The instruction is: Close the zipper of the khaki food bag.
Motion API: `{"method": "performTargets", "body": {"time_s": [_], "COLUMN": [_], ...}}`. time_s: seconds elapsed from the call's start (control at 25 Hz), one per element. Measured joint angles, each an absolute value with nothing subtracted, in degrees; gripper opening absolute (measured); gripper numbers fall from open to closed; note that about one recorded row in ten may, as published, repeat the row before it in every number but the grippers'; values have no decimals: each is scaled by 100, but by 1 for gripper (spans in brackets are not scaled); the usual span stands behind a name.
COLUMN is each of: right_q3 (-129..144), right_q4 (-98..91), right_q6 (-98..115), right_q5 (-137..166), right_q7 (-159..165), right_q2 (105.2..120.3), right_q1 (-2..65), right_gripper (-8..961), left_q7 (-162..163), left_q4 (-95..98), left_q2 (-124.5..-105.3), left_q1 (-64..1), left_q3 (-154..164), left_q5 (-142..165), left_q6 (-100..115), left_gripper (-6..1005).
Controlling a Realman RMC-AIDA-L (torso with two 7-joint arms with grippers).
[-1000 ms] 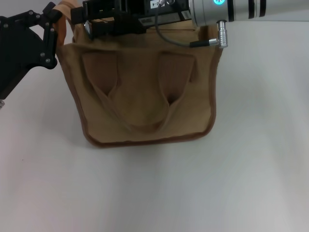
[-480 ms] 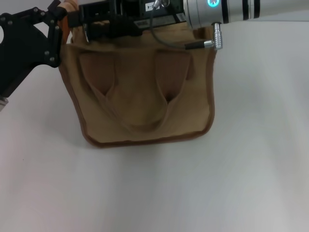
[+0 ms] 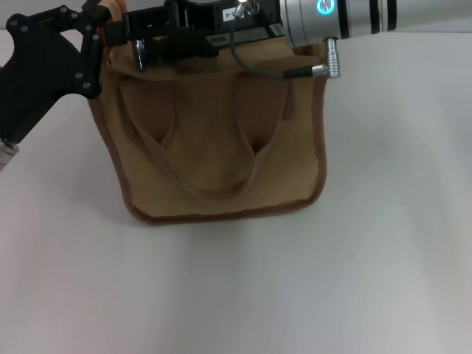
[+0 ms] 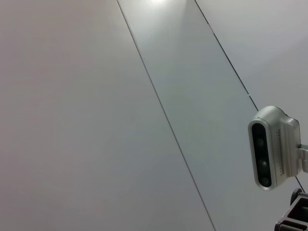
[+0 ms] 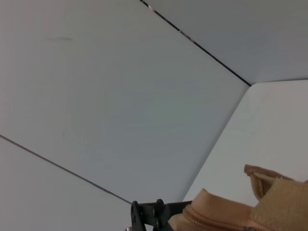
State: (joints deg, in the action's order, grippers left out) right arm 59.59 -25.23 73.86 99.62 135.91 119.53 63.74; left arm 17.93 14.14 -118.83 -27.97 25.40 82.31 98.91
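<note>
At the far left of the head view, the black left claw [image 3: 94, 33] presses against the upper left corner of the khaki food bag [image 3: 214, 147]; whether it is open or closed cannot be told. The bag stands on the white worktop [image 3: 332, 280], its front panel and looped handles facing the camera. Across its top edge reaches the right claw [image 3: 140, 46], its grip likewise impossible to read. The zipper [image 5: 211, 220] appears only as a tan seam in the right wrist view.
</note>
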Motion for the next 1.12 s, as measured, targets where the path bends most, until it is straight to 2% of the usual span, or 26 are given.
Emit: {"method": "performTargets", "body": {"time_s": [0.72,0.96,1.12], "right_q3": [5960,5979,6025], "right_q4": [-2550,-2548,-2549], "right_q6": [7355,7351,7294], "right_q5": [10004,9985,9977], "right_q7": [13533,13499,13499], "right_q2": [11953,11953,11955], "right_q1": [6329,6361,6383], "right_gripper": [689,496,452], "left_q7": [1793,1784,1785], "left_q4": [1416,1415,1415], "left_q2": [-11879,-11882,-11883], "left_q1": [-2736,-2733,-2733], "left_q3": [2507,2526,2539], "left_q5": [8173,8172,8172], "left_q6": [9932,9940,9949], "left_gripper": [4,4,5]}}
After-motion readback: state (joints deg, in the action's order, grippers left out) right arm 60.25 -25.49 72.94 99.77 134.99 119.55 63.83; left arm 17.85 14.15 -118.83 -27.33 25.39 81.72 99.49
